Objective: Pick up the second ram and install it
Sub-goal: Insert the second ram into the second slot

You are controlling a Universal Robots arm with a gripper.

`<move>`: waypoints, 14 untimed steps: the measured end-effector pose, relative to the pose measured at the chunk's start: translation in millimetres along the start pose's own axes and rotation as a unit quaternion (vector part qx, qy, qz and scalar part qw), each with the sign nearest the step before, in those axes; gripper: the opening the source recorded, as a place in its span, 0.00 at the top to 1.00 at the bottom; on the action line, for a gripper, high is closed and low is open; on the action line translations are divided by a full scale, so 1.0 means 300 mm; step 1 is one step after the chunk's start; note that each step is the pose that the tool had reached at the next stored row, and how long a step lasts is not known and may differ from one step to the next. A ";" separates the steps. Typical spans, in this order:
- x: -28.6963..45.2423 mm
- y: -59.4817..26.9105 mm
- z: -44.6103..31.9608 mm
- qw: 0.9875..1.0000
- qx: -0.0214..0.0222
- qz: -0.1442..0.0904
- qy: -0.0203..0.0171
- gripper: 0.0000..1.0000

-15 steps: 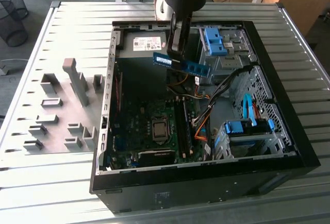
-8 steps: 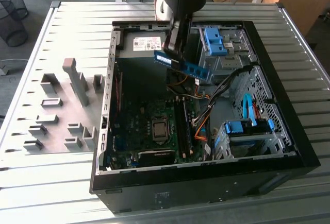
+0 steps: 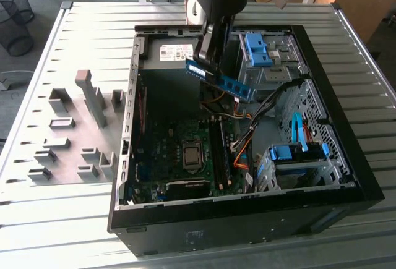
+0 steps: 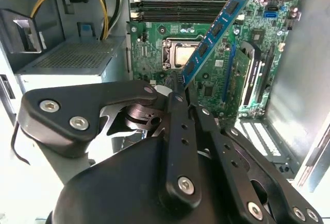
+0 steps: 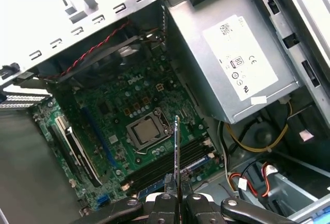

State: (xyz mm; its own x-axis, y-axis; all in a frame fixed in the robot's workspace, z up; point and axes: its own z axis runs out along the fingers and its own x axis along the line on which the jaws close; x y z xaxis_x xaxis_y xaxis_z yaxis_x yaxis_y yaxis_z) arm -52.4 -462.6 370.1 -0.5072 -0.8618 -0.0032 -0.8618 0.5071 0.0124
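Observation:
The second ram [image 3: 224, 81] is a narrow blue circuit-board stick with dark chips, held in the air over the open computer case [image 3: 124, 157]. My gripper [image 3: 206, 64] is shut on it between its ends, and one end slants toward the exterior view's right. In the second wrist view the ram [image 4: 215, 30] reaches out from the gripper [image 4: 181, 91] over the green motherboard [image 4: 154, 44]. In the first wrist view the ram [image 5: 177, 154] appears edge-on above the gripper [image 5: 177, 199]. It hangs above the long dark memory slots [image 5: 154, 171], apart from them.
The motherboard [image 3: 167, 148] with its processor socket [image 3: 192, 156] lies on the case floor. A grey power supply [image 5: 232, 64] fills the far end. Blue drive brackets [image 3: 257, 49] and a drive cage [image 3: 297, 154] stand at the exterior view's right, with orange cables [image 3: 242, 148]. Grey fixture blocks [image 3: 80, 127] sit outside the case.

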 end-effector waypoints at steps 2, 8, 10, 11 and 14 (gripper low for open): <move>0.000 0.000 0.000 1.000 0.000 0.006 0.000 0.86; 0.000 0.000 0.000 1.000 0.000 0.008 0.000 0.86; 0.000 0.000 0.000 1.000 0.000 0.008 0.000 0.86; 0.000 0.000 0.000 1.000 0.000 0.008 0.000 0.86; 0.000 0.000 0.000 1.000 0.000 0.008 0.000 0.86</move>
State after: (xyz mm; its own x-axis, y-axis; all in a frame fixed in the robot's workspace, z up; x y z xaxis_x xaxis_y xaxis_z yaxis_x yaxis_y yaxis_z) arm -52.4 -462.6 370.1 -0.5206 -0.8538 -0.0032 -0.8538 0.5205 0.0124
